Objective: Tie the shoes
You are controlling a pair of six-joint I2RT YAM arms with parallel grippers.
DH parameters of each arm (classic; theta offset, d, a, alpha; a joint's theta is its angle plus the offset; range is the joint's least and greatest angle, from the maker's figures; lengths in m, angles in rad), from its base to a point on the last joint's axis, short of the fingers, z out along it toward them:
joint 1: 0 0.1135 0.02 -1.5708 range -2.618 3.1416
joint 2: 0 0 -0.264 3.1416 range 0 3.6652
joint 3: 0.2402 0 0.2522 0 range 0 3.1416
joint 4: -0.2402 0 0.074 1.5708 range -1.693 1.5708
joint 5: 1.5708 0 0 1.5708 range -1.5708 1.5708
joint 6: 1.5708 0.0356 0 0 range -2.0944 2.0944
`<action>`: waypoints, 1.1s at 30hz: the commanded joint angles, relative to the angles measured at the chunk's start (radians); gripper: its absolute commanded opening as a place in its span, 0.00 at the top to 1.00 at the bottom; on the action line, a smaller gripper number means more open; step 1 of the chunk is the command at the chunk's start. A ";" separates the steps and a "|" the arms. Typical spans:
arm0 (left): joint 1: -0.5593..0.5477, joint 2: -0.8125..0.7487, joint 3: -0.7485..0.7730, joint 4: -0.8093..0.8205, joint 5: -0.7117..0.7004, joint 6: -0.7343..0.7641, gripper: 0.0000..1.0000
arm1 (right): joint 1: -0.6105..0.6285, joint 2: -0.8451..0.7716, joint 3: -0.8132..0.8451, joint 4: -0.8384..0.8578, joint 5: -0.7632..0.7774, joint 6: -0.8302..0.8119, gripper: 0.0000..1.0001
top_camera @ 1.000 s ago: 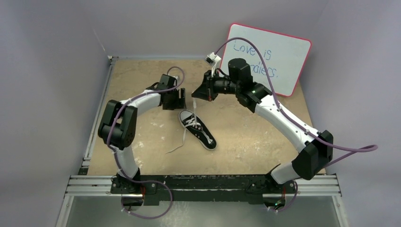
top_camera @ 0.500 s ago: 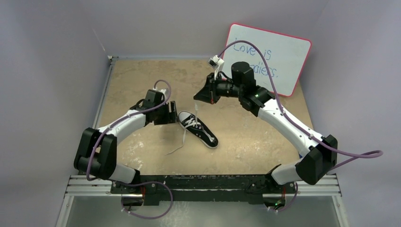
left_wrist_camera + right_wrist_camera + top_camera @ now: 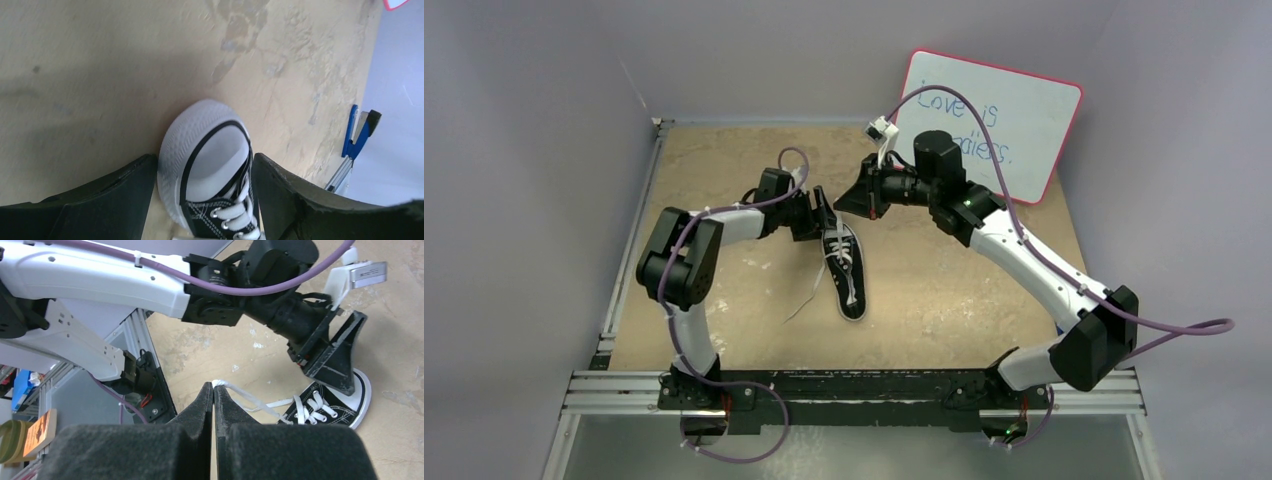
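The black sneaker [image 3: 851,280] lies mid-table with its heel toward the near edge. My left gripper [image 3: 824,216] straddles its white toe cap [image 3: 215,145], and its fingers [image 3: 125,190] are on both sides of the shoe. My right gripper [image 3: 842,207] hovers just behind the toe, shut on the end of one white lace [image 3: 235,391]. That lace runs taut down to the eyelets [image 3: 312,407]. The other lace [image 3: 809,293] trails loose on the table to the left of the shoe. The right wrist view also shows the left gripper [image 3: 332,360] over the toe.
A pink-framed whiteboard [image 3: 1004,120] with blue writing leans at the back right. The aluminium rail [image 3: 854,385] and the arm bases run along the near edge. A blue object [image 3: 357,132] stands beyond the table's edge in the left wrist view.
My left gripper has moved toward the back and now straddles the toe. The shoe has turned, its heel swinging from the lower right toward the near edge. The right gripper has held still with the lace.
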 commanded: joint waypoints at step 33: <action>-0.131 -0.231 -0.249 0.096 -0.188 0.482 0.50 | -0.008 -0.105 0.023 -0.076 0.115 -0.084 1.00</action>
